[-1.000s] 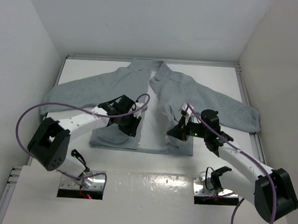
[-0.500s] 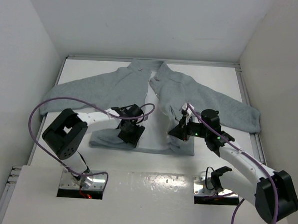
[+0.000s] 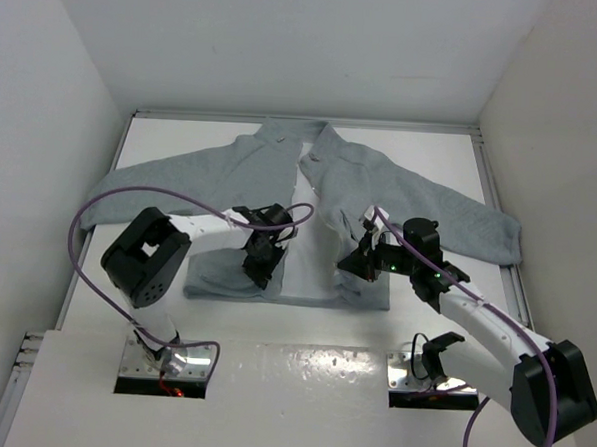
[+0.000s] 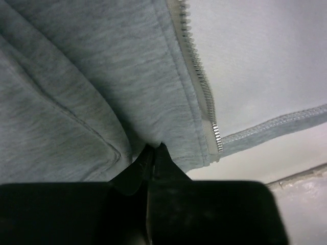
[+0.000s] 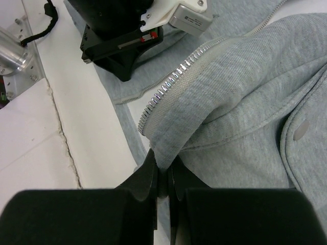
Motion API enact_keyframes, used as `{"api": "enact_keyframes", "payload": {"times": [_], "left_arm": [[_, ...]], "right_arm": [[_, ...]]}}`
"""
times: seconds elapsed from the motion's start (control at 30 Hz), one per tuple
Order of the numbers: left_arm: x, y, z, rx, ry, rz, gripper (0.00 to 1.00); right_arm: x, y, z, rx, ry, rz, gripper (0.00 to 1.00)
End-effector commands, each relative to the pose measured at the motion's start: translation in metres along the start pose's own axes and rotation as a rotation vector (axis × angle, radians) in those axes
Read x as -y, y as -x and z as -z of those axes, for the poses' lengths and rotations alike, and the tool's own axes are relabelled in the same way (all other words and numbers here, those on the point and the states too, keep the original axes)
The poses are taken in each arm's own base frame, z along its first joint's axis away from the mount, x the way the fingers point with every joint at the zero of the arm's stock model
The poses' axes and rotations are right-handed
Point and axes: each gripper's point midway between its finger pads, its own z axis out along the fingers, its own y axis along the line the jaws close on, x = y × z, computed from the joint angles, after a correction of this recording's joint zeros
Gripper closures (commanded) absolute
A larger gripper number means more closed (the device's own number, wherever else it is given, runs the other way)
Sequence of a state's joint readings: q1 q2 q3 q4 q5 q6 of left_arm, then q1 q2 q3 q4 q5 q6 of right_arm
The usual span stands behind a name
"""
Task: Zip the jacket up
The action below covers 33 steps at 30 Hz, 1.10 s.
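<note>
The light grey jacket point(image 3: 410, 194) lies open on the white table, its two front panels apart with the white lining showing between them. My left gripper point(image 3: 260, 266) is shut on the left panel's hem point(image 4: 168, 127), a fold of fleece pinched at its tips point(image 4: 155, 149), just beside the bottom end of the pale zipper teeth point(image 4: 196, 69). My right gripper point(image 3: 355, 263) is shut on the bottom corner of the right panel point(image 5: 184, 132), lifted slightly, with its zipper edge point(image 5: 171, 84) running up from the tips point(image 5: 162, 166).
The bare table point(image 3: 183, 137) shows at the back left. White walls close in both sides. The jacket's sleeves point(image 3: 483, 233) spread to the table's edges. A purple cable point(image 3: 86, 222) loops off the left arm. The left gripper's body point(image 5: 120, 35) sits close to the right one.
My left arm folded back, its gripper slid down the left panel toward the hem, widened, then closed on the fleece. The right gripper kept its hold and place.
</note>
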<state>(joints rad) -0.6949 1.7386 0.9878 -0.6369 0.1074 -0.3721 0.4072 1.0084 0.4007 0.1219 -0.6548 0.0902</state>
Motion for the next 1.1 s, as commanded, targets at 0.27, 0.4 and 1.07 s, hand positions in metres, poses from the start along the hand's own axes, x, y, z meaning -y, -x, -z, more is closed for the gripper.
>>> {"api": "enact_keyframes", "payload": {"times": [0.27, 0.4, 1.07], "left_arm": [[-0.008, 0.098, 0.055, 0.392, -0.028, -0.018, 1.00], [-0.035, 0.129, 0.110, 0.547, 0.129, -0.123, 1.00], [-0.160, 0.051, 0.133, 0.452, 0.276, -0.371, 0.99]], "right_arm": [[0.003, 0.012, 0.000, 0.031, -0.003, 0.052, 1.00], [0.002, 0.014, 0.001, 0.036, 0.004, 0.058, 1.00], [0.017, 0.009, 0.019, 0.004, -0.069, 0.017, 1.00]]}}
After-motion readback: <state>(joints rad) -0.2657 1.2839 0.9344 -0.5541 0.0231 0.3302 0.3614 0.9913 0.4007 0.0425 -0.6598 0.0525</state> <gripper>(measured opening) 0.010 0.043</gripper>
